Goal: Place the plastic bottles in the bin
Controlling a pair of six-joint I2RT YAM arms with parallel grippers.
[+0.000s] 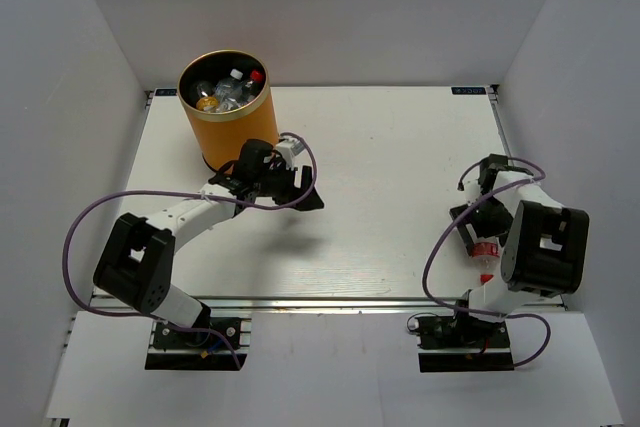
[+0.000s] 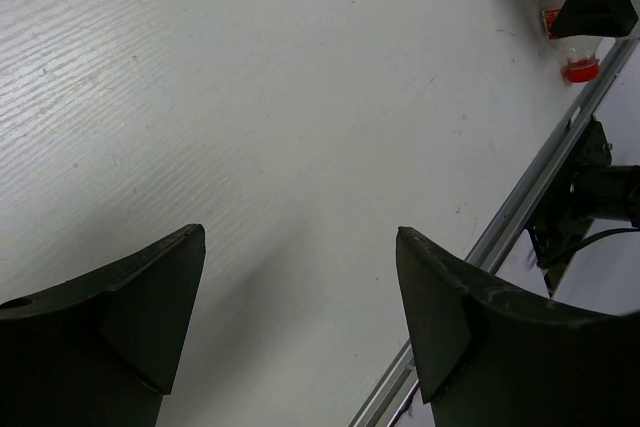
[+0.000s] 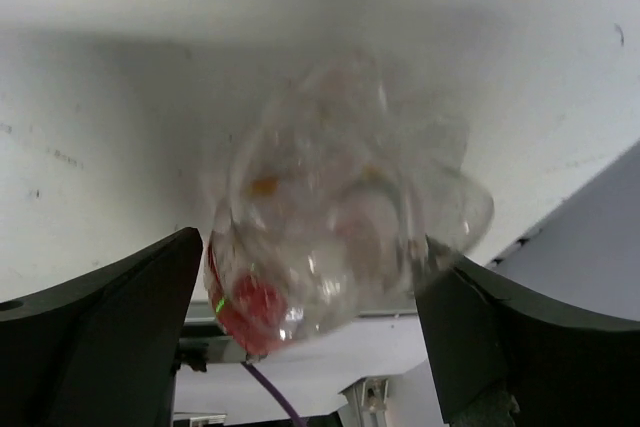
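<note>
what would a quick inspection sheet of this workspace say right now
surface: white table, no spills seen
job's things: orange bin upright at the far left with several bottles inside; one red-capped bottle lies near the right near edge
clutter: nothing seen
grippers: left gripper open and empty above bare table; right gripper open, jaws either side of the red-capped bottle, contact unclear
cables: purple cables, one loop hanging off each arm
surroundings: white walls on three sides; metal rail along the near edge
</note>
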